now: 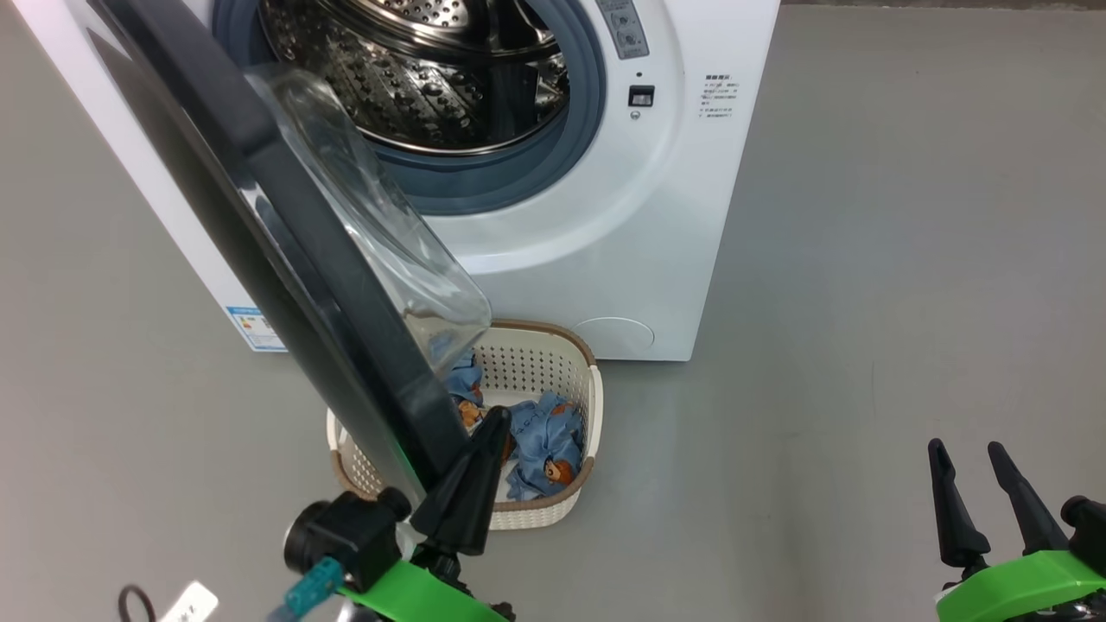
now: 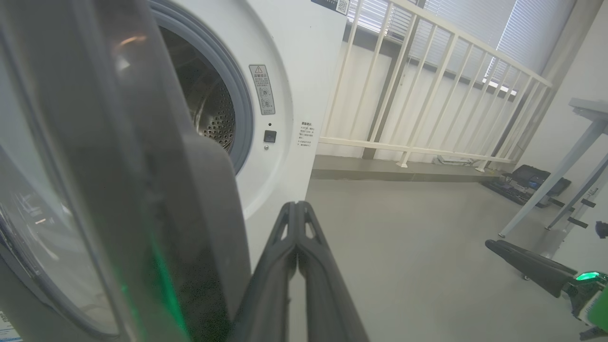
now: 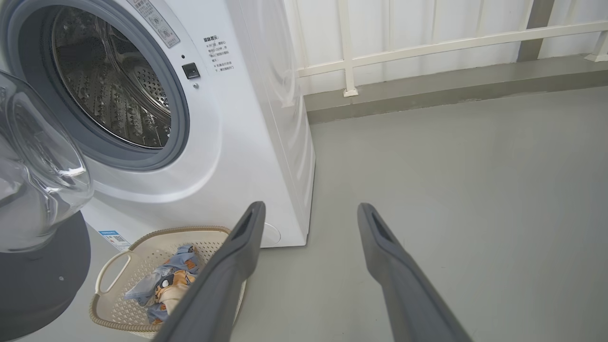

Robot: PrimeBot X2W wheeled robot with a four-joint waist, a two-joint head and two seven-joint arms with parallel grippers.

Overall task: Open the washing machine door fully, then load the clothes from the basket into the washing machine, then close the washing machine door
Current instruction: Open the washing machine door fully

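Observation:
The washing machine (image 1: 657,216) stands with its steel drum (image 1: 415,69) exposed. Its door (image 1: 294,233), black-rimmed with a bulging glass bowl, is swung out toward me and hangs partly over the basket (image 1: 594,397). That cream basket sits on the floor in front of the machine and holds the light-blue bear-print clothes (image 1: 544,441). My left gripper (image 1: 497,421) is shut on nothing, its tips right beside the door's lower rim, above the basket. In the left wrist view the door (image 2: 95,190) looms just left of the left gripper (image 2: 297,207). My right gripper (image 1: 963,449) is open and empty, low right; the right wrist view shows the right gripper (image 3: 309,209), basket (image 3: 111,266) and clothes (image 3: 166,280).
A white railing (image 2: 427,71) runs behind the machine along a low ledge. Table legs (image 2: 570,166) and a dark case (image 2: 532,180) stand at the far right. A black cable loop and a white tag (image 1: 164,605) lie near my left arm. Grey floor (image 1: 907,259) stretches to the right.

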